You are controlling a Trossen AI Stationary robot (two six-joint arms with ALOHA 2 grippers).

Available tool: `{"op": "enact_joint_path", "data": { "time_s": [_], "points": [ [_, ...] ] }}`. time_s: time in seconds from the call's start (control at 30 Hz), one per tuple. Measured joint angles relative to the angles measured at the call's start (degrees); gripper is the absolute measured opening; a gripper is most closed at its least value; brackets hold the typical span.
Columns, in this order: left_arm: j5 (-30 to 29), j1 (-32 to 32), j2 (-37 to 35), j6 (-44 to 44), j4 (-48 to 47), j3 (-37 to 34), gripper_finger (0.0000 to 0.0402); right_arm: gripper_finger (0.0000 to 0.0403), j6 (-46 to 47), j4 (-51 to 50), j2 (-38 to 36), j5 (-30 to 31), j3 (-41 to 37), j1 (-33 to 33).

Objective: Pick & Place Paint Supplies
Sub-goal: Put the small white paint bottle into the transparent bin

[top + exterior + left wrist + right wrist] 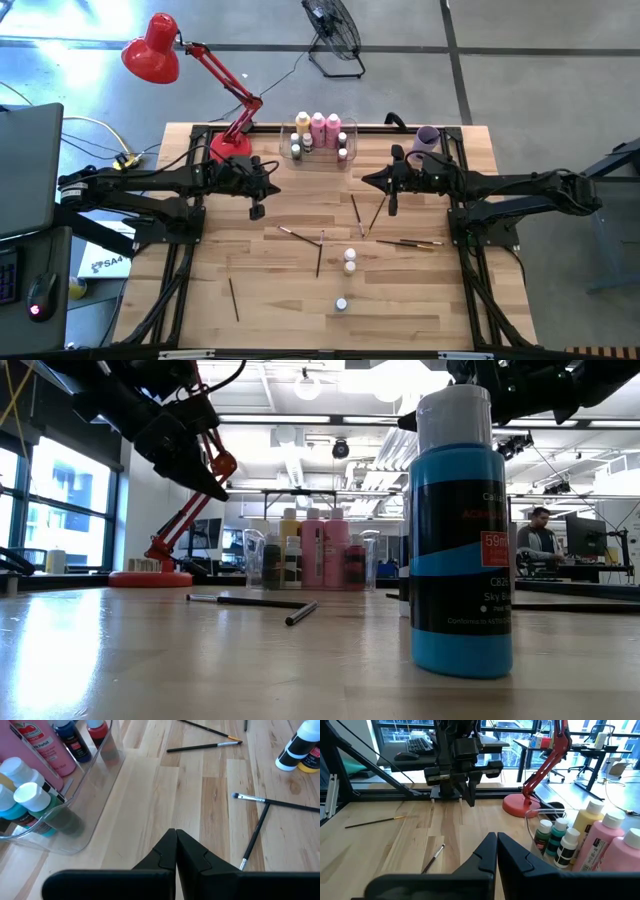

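Nearest the low camera, at the right of that frame, a tiny white-capped bottle [461, 530] of sky-blue paint stands upright on the wooden table [200, 320]; in the high view it sits low and centre [341, 304], well below both grippers. A little higher in the high view stand two more small bottles [350, 261], touching one another, one with a yellow body. Around them thin dark-and-wood paintbrushes lie scattered flat: one alone at lower left [234, 299], a crossed pair near centre [319, 254], two to the right [410, 242] and two more just below the right gripper [357, 215]. The left gripper [256, 210] hangs above bare wood at centre left, fingers pressed together and holding nothing; the crossed brushes lie apart from it toward the centre. The right gripper [392, 207] hovers at centre right, likewise closed and empty, with the slanted brushes just beside it. Farther back, at the top centre of the table, a clear plastic bin [347, 165] holds two tall pink bottles [325, 129], a yellow-orange bottle [303, 127] and several small white-capped ones, all upright. A lilac cup [427, 138] stands at the upper right, and a red desk lamp [158, 50] rises from the upper left.
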Motion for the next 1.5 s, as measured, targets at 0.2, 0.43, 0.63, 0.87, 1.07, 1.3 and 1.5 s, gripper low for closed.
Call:
{"op": "enact_joint_path", "data": {
  "time_s": [0.2, 0.43, 0.63, 0.87, 1.07, 1.3, 1.5],
  "points": [
    [0.0, 0.0, 0.0, 0.0, 0.0, 0.0, 0.0, 0.0004, 0.0, 0.0, 0.0, 0.0, 0.0, 0.0],
    [0.0, 0.0, 0.0, 0.0, 2.9, 0.0, 0.0, 0.0004, -0.5, 0.0, 0.0, 0.0, 0.0, 0.0],
    [0.2, 0.0, 0.0, 0.0, 10.1, 0.0, 0.0, 0.0004, -1.0, 0.0, 0.0, 0.3, 0.0, 0.0],
    [8.1, 0.0, 0.2, 3.2, 12.9, 0.0, 0.0, 0.0004, -2.4, -2.4, -1.9, 8.4, 0.0, 0.0],
    [13.6, 0.0, 3.9, 2.5, 21.2, 0.0, 0.0, 0.0004, -3.0, -10.6, -6.1, 0.8, -0.1, -2.0],
    [14.7, 0.0, 11.2, 0.1, 28.9, 0.0, 0.0, 0.0004, -1.2, -1.4, -13.8, -3.4, -9.1, -7.2],
    [17.9, -0.3, 16.3, -1.4, 33.7, 1.0, 0.0, 0.0004, 1.6, 1.0, -22.8, -10.8, -13.1, -11.6]
  ]
}}
